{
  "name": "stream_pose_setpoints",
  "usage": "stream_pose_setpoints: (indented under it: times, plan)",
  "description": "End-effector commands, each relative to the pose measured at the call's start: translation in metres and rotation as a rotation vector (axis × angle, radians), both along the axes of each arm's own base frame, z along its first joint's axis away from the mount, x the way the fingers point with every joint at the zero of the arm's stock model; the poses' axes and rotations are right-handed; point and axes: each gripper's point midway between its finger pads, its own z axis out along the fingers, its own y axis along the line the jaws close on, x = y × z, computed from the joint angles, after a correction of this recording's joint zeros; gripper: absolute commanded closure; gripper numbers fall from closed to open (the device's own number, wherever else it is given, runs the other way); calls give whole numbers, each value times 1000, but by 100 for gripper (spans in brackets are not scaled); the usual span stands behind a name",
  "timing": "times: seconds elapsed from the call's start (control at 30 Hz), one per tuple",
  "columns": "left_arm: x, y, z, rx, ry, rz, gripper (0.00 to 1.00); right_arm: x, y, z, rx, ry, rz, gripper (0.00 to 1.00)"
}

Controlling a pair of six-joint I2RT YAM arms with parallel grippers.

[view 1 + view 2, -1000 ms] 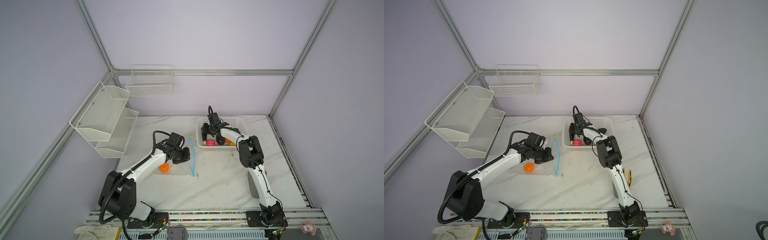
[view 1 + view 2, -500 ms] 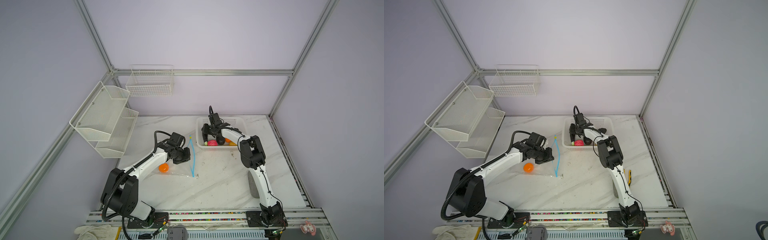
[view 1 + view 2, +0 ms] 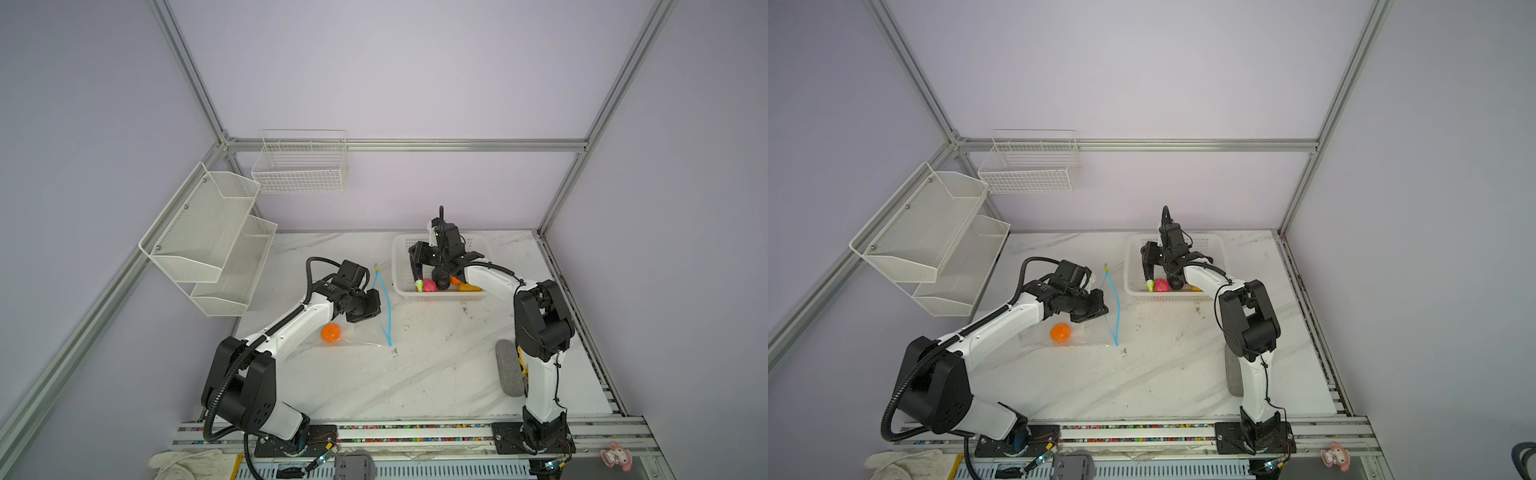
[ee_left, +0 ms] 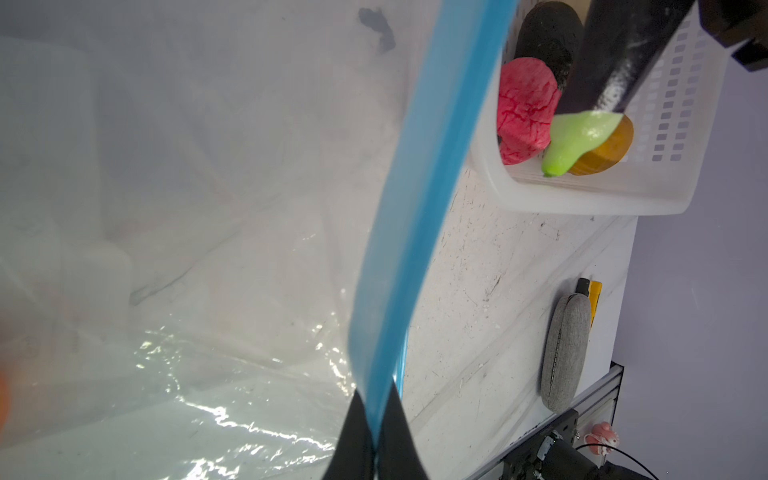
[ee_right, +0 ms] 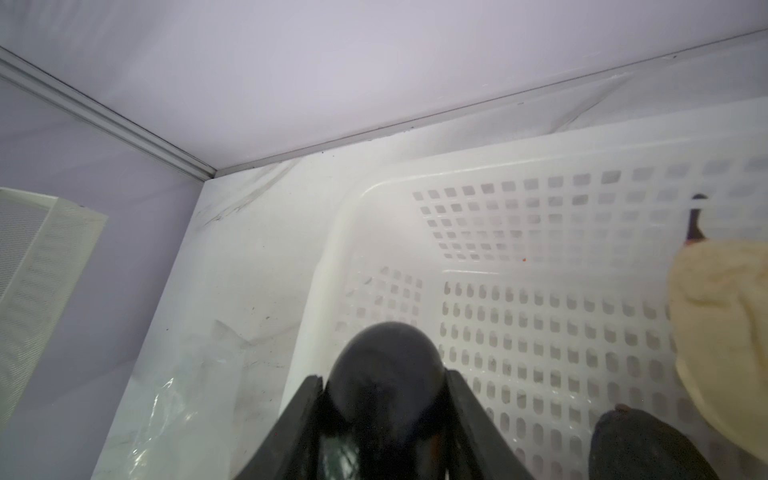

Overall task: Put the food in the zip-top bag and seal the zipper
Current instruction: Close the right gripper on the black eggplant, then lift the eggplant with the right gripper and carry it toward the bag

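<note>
The clear zip-top bag (image 3: 357, 337) lies on the table with one orange food piece (image 3: 330, 333) inside. My left gripper (image 3: 376, 309) is shut on the light-blue zipper (image 4: 419, 208) and holds that edge lifted; a yellow piece (image 3: 376, 268) sits at the zipper's far end. Over the white basket (image 3: 436, 296), my right gripper (image 5: 383, 378) is shut on a black eggplant (image 4: 615, 62) whose green end (image 3: 419, 286) hangs down. In the basket lie a pink bumpy ball (image 3: 429, 285), black lumps (image 3: 441, 282), orange and yellow-brown pieces (image 3: 467, 286) and a cream pear (image 5: 723, 332).
A grey pouch (image 3: 508, 368) and yellow-handled pliers (image 3: 521, 361) lie by the right arm's base. White mesh shelves (image 3: 208, 232) hang on the left wall and a wire basket (image 3: 301, 166) on the back wall.
The right gripper has shifted slightly over the basket with the eggplant, whose green end now shows beside the pink ball. The left gripper still holds the zipper in nearly the same place.
</note>
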Motion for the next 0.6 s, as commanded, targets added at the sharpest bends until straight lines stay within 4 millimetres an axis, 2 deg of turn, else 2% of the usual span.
stream_pose_setpoints:
  times: [0.0, 0.1, 0.27, 0.37, 0.57]
  plan:
    - [24, -8, 40, -49, -113, -1, 100, -23, 16, 31, 106, -85, 45, 56]
    - [24, -7, 41, -48, -115, 1, 100, -54, 31, 39, 153, -129, 90, 56]
    - [25, -5, 45, -51, -126, 6, 100, -89, 41, 44, 249, -163, 103, 57]
    - [24, -5, 47, -56, -127, 5, 100, -99, 42, 53, 288, -201, 88, 57]
    - [24, -3, 50, -57, -133, 7, 100, -103, 35, 80, 310, -276, 52, 57]
